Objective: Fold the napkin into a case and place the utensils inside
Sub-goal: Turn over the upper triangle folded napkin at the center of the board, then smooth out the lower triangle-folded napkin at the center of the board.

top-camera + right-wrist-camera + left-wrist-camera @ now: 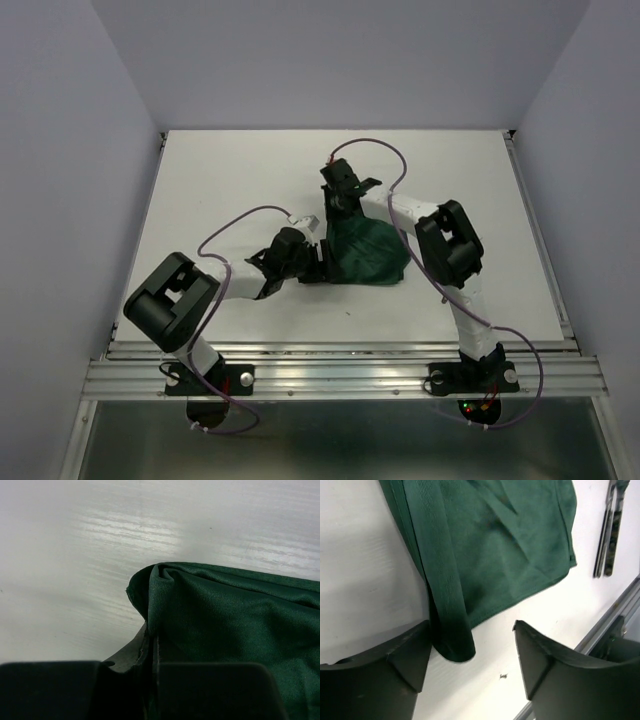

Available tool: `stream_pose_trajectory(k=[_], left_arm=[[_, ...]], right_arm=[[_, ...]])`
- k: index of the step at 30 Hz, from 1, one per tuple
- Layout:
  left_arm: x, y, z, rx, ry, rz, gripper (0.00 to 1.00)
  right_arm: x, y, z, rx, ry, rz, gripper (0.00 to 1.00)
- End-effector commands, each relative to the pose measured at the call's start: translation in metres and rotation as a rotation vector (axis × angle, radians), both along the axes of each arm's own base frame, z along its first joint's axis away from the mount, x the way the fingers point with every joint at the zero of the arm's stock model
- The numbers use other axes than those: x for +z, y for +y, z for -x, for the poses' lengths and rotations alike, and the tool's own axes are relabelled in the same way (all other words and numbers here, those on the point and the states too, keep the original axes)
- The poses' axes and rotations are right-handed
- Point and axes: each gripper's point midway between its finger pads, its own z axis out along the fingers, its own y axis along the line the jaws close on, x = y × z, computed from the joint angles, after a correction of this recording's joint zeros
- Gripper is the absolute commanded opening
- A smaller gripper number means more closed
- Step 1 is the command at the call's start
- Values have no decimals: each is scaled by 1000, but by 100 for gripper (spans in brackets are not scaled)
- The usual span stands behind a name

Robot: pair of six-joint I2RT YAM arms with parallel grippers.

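The dark green napkin [365,255] lies bunched and partly folded at the middle of the white table. My left gripper [305,262] is at its left edge, open. In the left wrist view a rolled fold of the napkin [450,605] hangs down beside the left finger [395,670], with nothing pinched in the left gripper [472,647]. My right gripper [338,222] is at the napkin's far left corner, shut on a fold of the napkin [210,610]; the cloth runs into the right gripper [152,652]. The utensils [609,530] lie side by side to the right of the napkin.
A metal rail [612,617] runs along the table's edge close to the utensils. Purple cables [240,222] loop over the table by both arms. The right arm's elbow [450,245] stands just right of the napkin. Walls close the table in on three sides.
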Motion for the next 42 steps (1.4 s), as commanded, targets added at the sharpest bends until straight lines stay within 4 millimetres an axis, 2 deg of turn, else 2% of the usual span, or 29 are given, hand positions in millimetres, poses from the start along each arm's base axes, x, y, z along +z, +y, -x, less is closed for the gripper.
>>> stream_pose_trajectory(k=[1, 8, 9, 11, 12, 13, 16, 18, 19, 22, 23, 24, 25, 26, 27, 29, 30, 31, 32, 33, 34, 35, 36, 37, 38, 39, 40, 41, 42], left_arm=[[3, 11, 11, 1, 4, -35, 84], [24, 35, 12, 78, -32, -95, 86], [35, 39, 10, 103, -62, -89, 86], [46, 46, 11, 128, -77, -90, 86], [49, 49, 10, 148, -84, -91, 86], [54, 51, 9, 161, -94, -85, 86], [68, 57, 8, 182, -124, -61, 86], [79, 61, 6, 200, -143, -45, 86], [82, 64, 4, 214, -154, -44, 85], [100, 68, -5, 251, -191, -24, 81], [108, 67, -9, 256, -208, -13, 80], [111, 67, -12, 256, -220, -15, 79], [119, 67, -18, 267, -234, -9, 78], [119, 65, -21, 270, -237, -12, 74], [120, 65, -25, 270, -241, -11, 72], [130, 58, -33, 266, -258, 11, 66], [126, 55, -37, 264, -248, 9, 65], [128, 53, -41, 267, -253, 11, 63], [136, 48, -49, 278, -261, 24, 60], [125, 45, -57, 281, -234, -3, 54], [123, 41, -63, 282, -224, -12, 51], [139, 32, -76, 284, -240, -1, 47], [118, 28, -82, 273, -186, -54, 40], [118, 22, -87, 263, -179, -57, 37], [127, 13, -98, 256, -190, -49, 31], [109, 9, -104, 248, -158, -78, 30], [107, 5, -107, 239, -153, -79, 29], [100, 0, -114, 232, -144, -93, 27], [94, -1, -115, 224, -130, -100, 26]], right_arm=[[13, 7, -13, -8, -66, 3, 1], [9, 9, -10, 0, -61, 15, 1], [9, 14, -6, 9, -59, 13, 7], [12, 18, -6, 23, -56, -6, 28], [15, 23, -5, 34, -51, -28, 46], [16, 25, -4, 43, -47, -39, 51], [33, 36, -5, 61, -64, -104, 62], [45, 41, -5, 72, -80, -141, 66], [61, 41, -5, 64, -108, -164, 66], [80, 33, -5, 37, -155, -172, 67], [99, 27, -6, 15, -196, -178, 67], [100, 21, -3, 5, -206, -170, 67], [121, 12, -4, -20, -246, -190, 67], [130, 2, -8, -44, -270, -203, 67], [137, -5, -8, -62, -283, -211, 67], [138, -30, -8, -118, -296, -205, 68], [158, -39, -7, -139, -334, -230, 69], [162, -49, -6, -159, -343, -231, 69], [152, -62, -2, -180, -328, -213, 69], [164, -81, -2, -218, -346, -230, 68], [161, -92, 1, -230, -335, -238, 67], [157, -103, 4, -244, -326, -243, 66], [133, -127, 11, -285, -281, -221, 63], [135, -138, 19, -306, -280, -235, 62], [127, -148, 25, -319, -261, -234, 61], [101, -166, 39, -351, -209, -208, 59], [103, -173, 46, -371, -210, -224, 58], [96, -177, 55, -372, -188, -232, 57], [76, -181, 71, -375, -145, -219, 57]])
